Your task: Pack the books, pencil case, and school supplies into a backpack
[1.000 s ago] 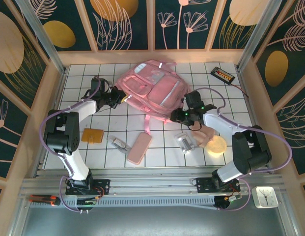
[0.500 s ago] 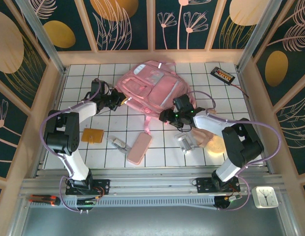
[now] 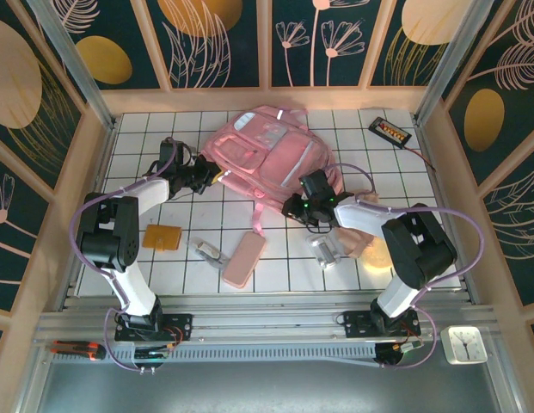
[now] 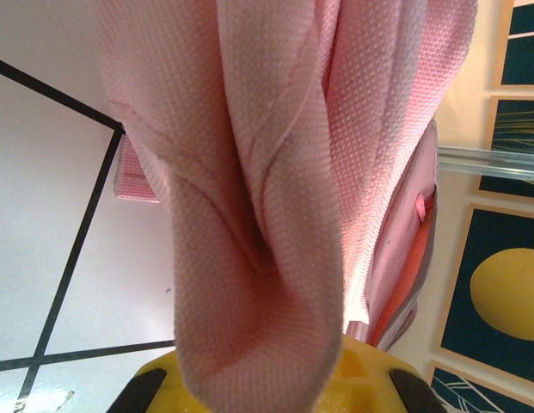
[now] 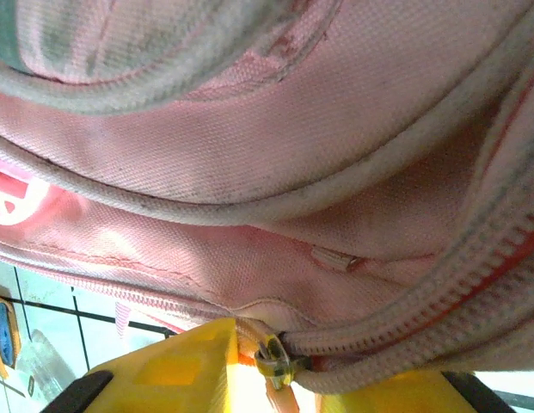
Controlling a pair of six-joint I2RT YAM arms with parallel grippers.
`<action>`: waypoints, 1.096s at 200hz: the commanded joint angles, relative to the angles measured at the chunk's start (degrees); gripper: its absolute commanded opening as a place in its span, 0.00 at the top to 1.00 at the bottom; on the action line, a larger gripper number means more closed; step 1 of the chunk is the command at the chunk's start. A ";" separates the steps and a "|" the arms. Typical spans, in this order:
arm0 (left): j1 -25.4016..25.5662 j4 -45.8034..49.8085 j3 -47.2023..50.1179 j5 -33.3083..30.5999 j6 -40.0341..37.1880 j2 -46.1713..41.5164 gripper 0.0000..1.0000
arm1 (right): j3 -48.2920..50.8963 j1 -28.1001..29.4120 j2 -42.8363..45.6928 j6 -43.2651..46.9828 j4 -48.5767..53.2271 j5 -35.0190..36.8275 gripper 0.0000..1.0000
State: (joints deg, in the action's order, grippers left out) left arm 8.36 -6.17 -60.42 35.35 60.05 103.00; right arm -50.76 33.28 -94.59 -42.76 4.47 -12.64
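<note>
The left gripper is clamped tight on a fold of pink fabric at the left edge of the backpack, probably to anchor the bag. The right gripper has its jaws narrowed around the zip pull on the backpack's near right side, seemingly to draw it open, though I cannot tell whether they pinch it. The pencil case lies unpacked on the backpack's near side.

Black orange-labelled slab at far corner — small white clock nearside.
</note>
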 commanded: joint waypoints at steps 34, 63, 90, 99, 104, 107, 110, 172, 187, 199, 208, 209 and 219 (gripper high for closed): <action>-0.28 -3.32 -0.44 1.82 0.66 -1.73 0.99 | 1.71 0.26 1.50 1.29 2.78 3.77 0.89; -0.28 -2.89 -1.31 1.91 -0.17 -0.47 0.99 | 2.85 -0.44 2.86 1.98 1.78 1.92 0.96; -0.37 -1.95 -2.61 1.97 -1.32 1.06 0.99 | 4.00 -1.53 4.69 3.21 0.18 -1.27 1.00; -0.36 -1.29 -3.24 1.85 -2.18 1.65 0.99 | 4.49 -1.58 5.45 3.88 -0.63 -3.59 1.00; -0.41 -0.91 -3.65 1.80 -2.55 2.09 0.99 | 4.86 -1.57 5.89 4.47 -0.99 -5.00 1.00; -0.46 -0.67 -3.91 1.69 -2.90 2.24 0.99 | 5.07 -2.89 6.13 4.74 -1.45 -6.02 1.00; -0.46 -0.46 -4.19 1.68 -3.14 2.49 1.00 | 5.35 -3.58 6.25 5.00 -1.97 -7.91 1.00; -4.10 4.32 -10.02 1.02 -8.67 7.47 1.00 | 1.39 -9.44 3.81 20.32 13.12 -19.44 1.00; -4.87 6.23 -12.44 0.78 -10.29 8.49 1.00 | -1.00 -9.72 3.28 22.88 17.12 -15.86 1.00; -5.52 7.64 -14.41 0.68 -11.50 9.33 1.00 | -3.31 -9.72 2.53 23.02 20.72 -9.93 1.00; -6.08 8.50 -15.76 0.59 -12.09 9.96 1.00 | -4.62 -9.76 2.39 22.52 22.40 -5.59 1.00; -6.12 8.57 -15.86 0.59 -12.17 9.99 1.00 | -4.70 -9.74 2.39 22.45 22.59 -5.04 1.00; -6.76 9.41 -16.88 0.54 -12.82 10.42 1.00 | -6.08 -9.75 2.59 21.40 24.51 0.88 1.00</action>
State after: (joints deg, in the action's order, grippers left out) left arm 6.39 4.05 -72.16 40.77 50.98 112.27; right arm -54.26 24.86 -91.79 -23.53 14.15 -27.14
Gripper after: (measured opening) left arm 0.052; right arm 0.070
